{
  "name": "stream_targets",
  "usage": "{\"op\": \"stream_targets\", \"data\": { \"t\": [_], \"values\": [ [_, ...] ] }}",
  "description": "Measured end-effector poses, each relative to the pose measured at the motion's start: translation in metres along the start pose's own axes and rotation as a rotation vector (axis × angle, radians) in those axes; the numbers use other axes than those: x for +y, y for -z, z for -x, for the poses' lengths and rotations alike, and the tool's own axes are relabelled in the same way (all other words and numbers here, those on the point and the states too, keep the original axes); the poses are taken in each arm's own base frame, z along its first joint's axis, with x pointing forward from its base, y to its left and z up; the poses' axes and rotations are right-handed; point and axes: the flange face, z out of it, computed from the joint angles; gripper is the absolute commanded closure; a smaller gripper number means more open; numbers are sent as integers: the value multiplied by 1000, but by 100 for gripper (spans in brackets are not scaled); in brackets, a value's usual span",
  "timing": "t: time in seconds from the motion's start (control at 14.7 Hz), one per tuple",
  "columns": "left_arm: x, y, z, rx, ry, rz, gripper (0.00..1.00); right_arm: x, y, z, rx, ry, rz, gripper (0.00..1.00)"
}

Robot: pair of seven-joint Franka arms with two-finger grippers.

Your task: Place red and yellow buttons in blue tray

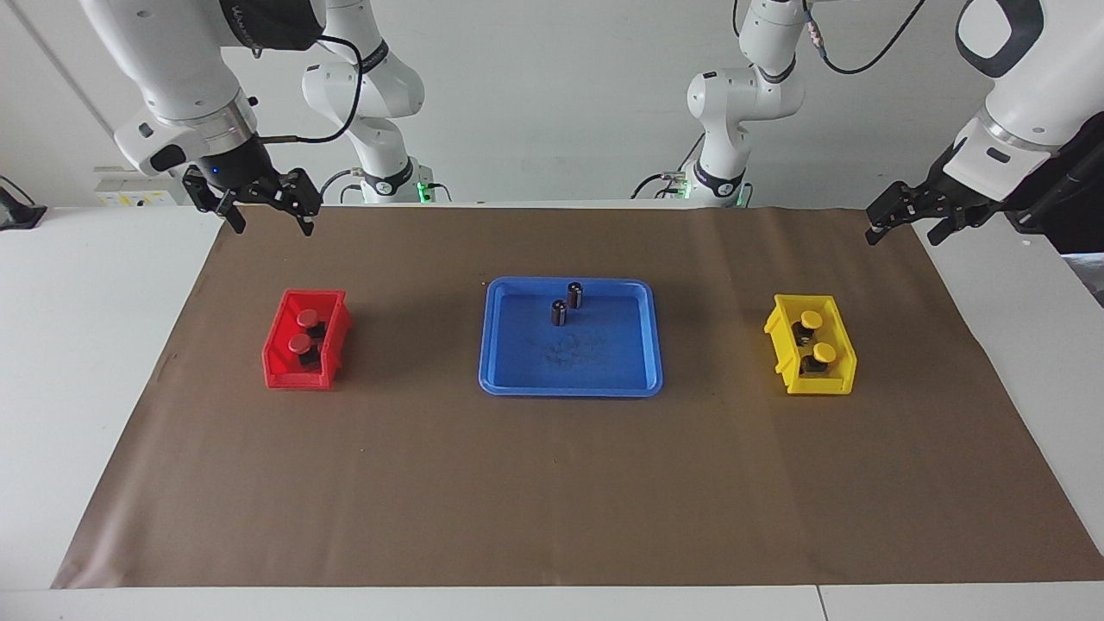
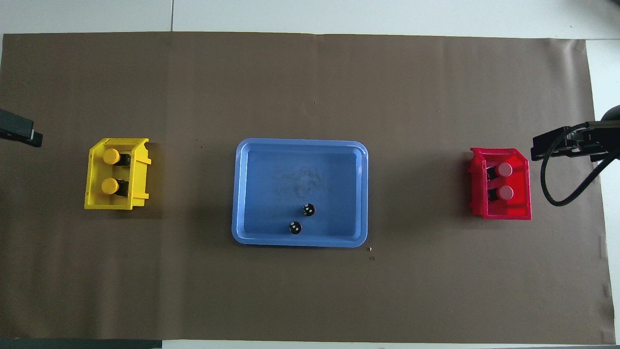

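Four buttons wait in their bins and none is in the blue tray point(image 1: 495, 345) yet, so the task looks to be at its very first step. The two red buttons point(image 1: 303, 331) sit in the red bin point(image 1: 283, 373) toward the right arm's end of the worktop; the two yellow buttons point(image 1: 818, 336) sit in the yellow bin point(image 1: 780, 328) toward the left arm's end. The tray lies between the bins, well apart from both, holding only two small dark cylinders point(image 1: 567, 304) in its part nearer the robots. The right claw point(image 1: 269, 216) hangs with its fingers apart above the brown mat's edge; the left claw point(image 1: 912, 224) hangs likewise apart. The next move probably calls for one claw to descend into its nearby bin and straddle a button cap, clear of the bin walls and the neighbouring button
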Motion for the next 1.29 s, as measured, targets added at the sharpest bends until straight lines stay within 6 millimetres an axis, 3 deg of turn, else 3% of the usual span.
{"op": "stream_targets", "data": {
  "t": [0.82, 1.02, 1.16, 1.29],
  "values": [
    [0, 0, 0, 0, 0, 0, 0, 0, 0, 0, 0, -6, 0, 0],
    [0, 0, 0, -1, 0, 0, 0, 0, -2, -1, 5, -6, -1, 10],
    [0, 0, 0, -1, 0, 0, 0, 1, -14, -6, 37, -8, -2, 18],
    [0, 0, 0, -1, 0, 0, 0, 0, -39, -8, 70, -6, -3, 21]
  ]
}}
